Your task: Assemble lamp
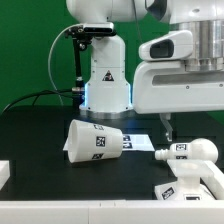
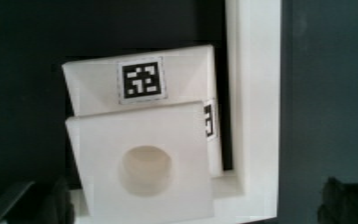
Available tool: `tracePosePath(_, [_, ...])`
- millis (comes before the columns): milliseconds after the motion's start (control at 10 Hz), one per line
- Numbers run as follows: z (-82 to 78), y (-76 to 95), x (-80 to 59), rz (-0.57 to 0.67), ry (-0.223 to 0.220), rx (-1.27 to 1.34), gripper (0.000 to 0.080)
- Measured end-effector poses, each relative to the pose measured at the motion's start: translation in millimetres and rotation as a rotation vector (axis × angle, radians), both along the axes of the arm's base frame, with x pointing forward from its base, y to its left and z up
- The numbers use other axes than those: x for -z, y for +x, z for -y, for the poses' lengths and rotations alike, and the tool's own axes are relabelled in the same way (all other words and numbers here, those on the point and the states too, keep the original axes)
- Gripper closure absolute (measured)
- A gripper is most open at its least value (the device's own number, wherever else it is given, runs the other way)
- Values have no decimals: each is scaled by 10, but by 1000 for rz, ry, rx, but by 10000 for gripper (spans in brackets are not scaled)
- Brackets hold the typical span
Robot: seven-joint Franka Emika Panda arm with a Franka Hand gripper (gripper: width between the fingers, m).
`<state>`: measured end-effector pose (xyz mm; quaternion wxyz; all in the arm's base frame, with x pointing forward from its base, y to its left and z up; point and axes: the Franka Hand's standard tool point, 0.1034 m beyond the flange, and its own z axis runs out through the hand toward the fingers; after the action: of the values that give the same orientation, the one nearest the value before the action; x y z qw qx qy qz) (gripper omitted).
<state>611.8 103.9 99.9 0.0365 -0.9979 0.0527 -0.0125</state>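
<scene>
Pincer (image 1: 168, 126): released, fingers spread wide, empty, touching nothing; hangs above desk (image 1: 40, 145).
Base (image 2: 140, 150): flat beneath pincer, untouched.
Bulb (image 1: 195, 150): lying near pincer.
Shade (image 1: 95, 140): on its side, farther from pincer.

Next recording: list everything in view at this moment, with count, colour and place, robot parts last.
shade: one, white, tagged, on its side on the table, at the exterior view's left.
bulb: one, white, tagged, lying at the exterior view's right.
base: one, white, tagged, in front of the bulb; its socket hole shows in the wrist view.
marker board: one, white, flat behind the shade.
rail: one, white, beside the base.
table: one, black.
backdrop: one, green, behind everything.
pedestal: one, white, at the rear centre.
arm: one, white, above the bulb.
tool: one, open, empty, hanging above the table.
</scene>
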Motion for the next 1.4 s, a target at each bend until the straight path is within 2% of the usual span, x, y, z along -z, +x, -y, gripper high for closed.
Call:
tracePosePath(400, [-19, -27, 2, -7, -3, 0, 100])
tracePosePath(700, [-306, -469, 1, -79, -40, -26, 100])
tracePosePath(800, [-392, -535, 1, -81, -47, -44, 100])
tracePosePath(1200, [-400, -507, 5, -50, -43, -331, 100])
tracePosePath(1300, [-416, -528, 20, -44, -65, -442, 100])
tracePosePath(1400, [-518, -615, 64, -39, -104, -593, 100])
